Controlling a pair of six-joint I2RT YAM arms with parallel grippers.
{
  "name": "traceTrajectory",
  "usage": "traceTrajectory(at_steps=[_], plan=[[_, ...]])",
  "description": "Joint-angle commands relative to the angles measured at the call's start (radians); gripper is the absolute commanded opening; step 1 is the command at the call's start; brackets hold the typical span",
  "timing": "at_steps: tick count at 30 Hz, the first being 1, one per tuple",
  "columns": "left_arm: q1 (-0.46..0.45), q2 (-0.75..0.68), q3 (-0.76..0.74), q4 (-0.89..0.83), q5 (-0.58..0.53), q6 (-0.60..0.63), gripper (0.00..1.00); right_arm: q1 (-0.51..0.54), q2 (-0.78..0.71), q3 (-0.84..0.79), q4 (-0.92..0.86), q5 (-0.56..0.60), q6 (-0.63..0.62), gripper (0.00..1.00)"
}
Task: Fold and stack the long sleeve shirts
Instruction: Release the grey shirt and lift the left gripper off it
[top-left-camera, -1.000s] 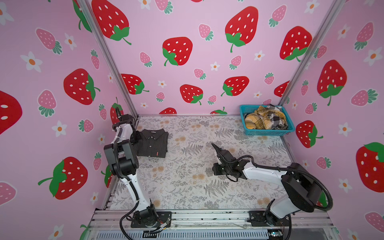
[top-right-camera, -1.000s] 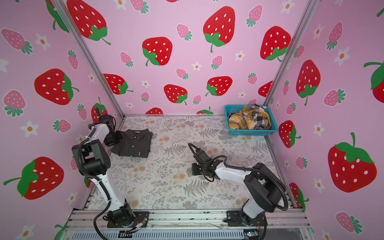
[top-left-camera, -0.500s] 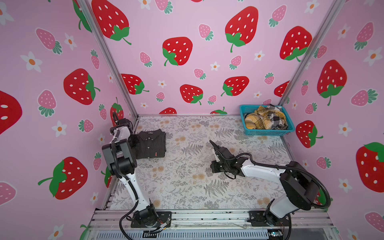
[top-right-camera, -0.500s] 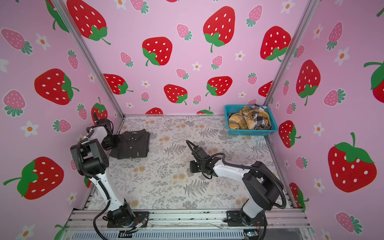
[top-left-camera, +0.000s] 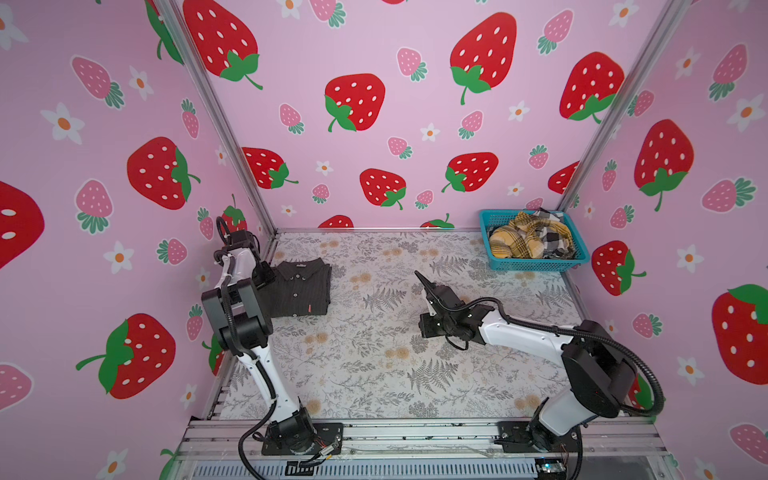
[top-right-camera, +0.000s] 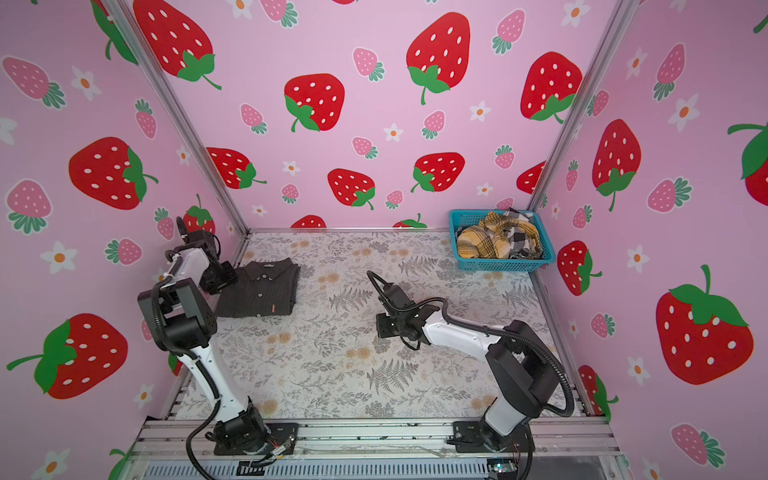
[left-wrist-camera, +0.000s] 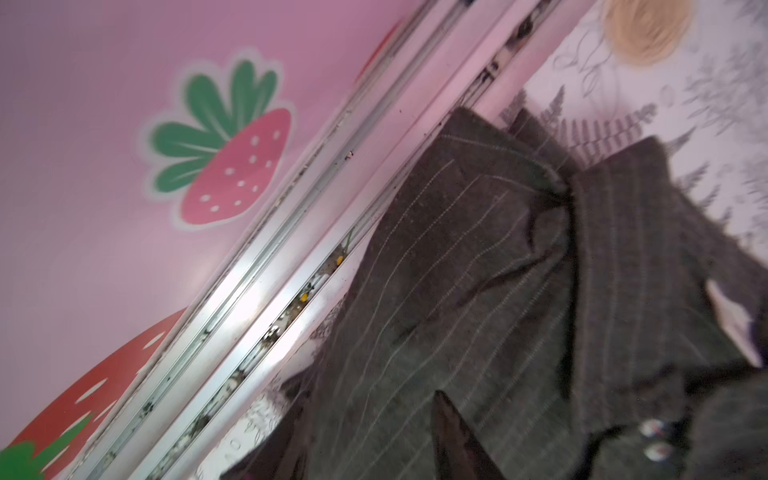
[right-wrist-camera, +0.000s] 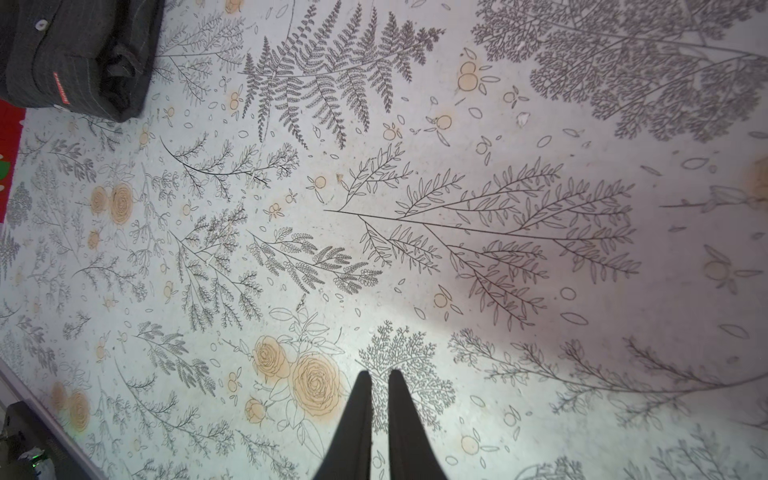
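Shirt (top-left-camera: 299, 291): charcoal pinstriped cloth, folded rectangular.

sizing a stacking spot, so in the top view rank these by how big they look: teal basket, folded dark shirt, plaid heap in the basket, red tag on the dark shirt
1. teal basket
2. folded dark shirt and plaid heap: about alike; the left arm hides part of the shirt
3. red tag

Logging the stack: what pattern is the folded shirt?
Folded shirt: dark charcoal, thin pale pinstripes; clearest in the left wrist view.
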Motion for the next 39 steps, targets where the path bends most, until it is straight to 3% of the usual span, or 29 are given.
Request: traceTrajectory(at_steps=[1,5,8,10,17,24,35,37,39], plan=[[0.001,-0.137,-0.068,-0.068,-0.041,-0.128,0.43,-0.004,-0.060,0.020,-0.057,0.033,0.016,0.13],[0.001,-0.239,-0.265,0.072,0.085,-0.171,0.30,-0.004,-0.097,0.010,-0.077,0.052,0.027,0.13],[0.001,-0.193,-0.264,0.044,0.106,-0.161,0.16,-0.004,-0.118,0.013,-0.101,0.059,0.036,0.13],[0.001,-0.164,-0.261,0.028,0.094,-0.153,0.09,-0.002,-0.135,0.010,-0.109,0.063,0.044,0.13],[0.015,-0.089,-0.237,0.009,-0.015,-0.100,0.00,-0.001,-0.166,-0.014,-0.122,0.082,0.072,0.14],[0.036,-0.027,-0.184,-0.011,-0.086,-0.089,0.02,0.001,-0.147,-0.025,-0.104,0.075,0.091,0.14],[0.056,0.046,-0.094,-0.028,-0.038,-0.089,0.03,-0.001,-0.147,-0.005,-0.131,0.099,0.072,0.14],[0.053,0.037,-0.098,-0.023,-0.013,-0.099,0.04,-0.001,-0.154,-0.005,-0.155,0.103,0.074,0.14],[0.051,0.010,-0.120,-0.008,0.007,-0.112,0.14,-0.001,-0.160,-0.005,-0.157,0.105,0.077,0.14]])
